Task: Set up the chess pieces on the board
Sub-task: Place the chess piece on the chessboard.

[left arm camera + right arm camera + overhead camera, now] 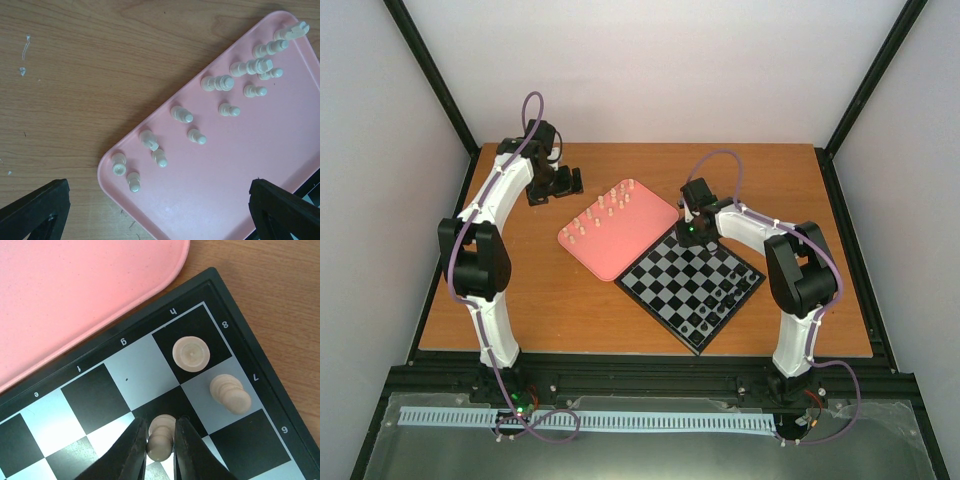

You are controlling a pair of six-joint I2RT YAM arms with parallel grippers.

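Note:
The board [95,395] fills the right wrist view. My right gripper [161,422] is shut on a cream pawn [161,440] that stands upright on a black square in the second row from the board's edge. A cream rook [190,353] stands on the corner square, with another cream pawn [230,392] beside it. From above, that gripper [692,225] sits over the far corner of the board [665,290]. My left gripper [159,186] hangs wide open above the bare table beside the pink tray [210,200]. Several cream chess pieces [181,114] stand on that tray in two rows.
Small black pieces [720,300] stand along the board's near right side. The pink tray [630,245] lies against the board's far left edge. Bare wooden table [535,290] surrounds both, and white walls close it in.

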